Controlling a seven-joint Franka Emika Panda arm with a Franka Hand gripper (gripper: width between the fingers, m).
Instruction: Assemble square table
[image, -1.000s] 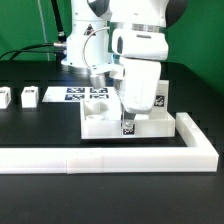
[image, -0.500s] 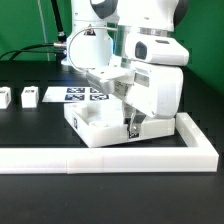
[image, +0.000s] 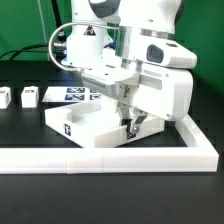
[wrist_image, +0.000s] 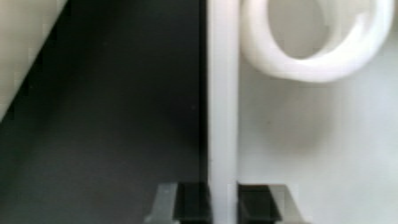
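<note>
The white square tabletop slab lies on the black table, turned at an angle, with a black-and-white tag on its side facing the exterior view's left. My gripper is shut on the slab's thin raised wall at the middle of its side facing the exterior view's front right. In the wrist view the white wall runs straight between the two dark fingertips, and a round corner socket shows beside it. Two small white tagged leg blocks stand at the exterior view's left.
The long white L-shaped rail runs along the front and up the exterior view's right side, close to the slab. The marker board lies behind the slab, partly hidden by the arm. A green wall stands behind.
The slab has turned in my grip: its tagged corner swung toward the exterior view's left and front. The wrist has rotated with it.
</note>
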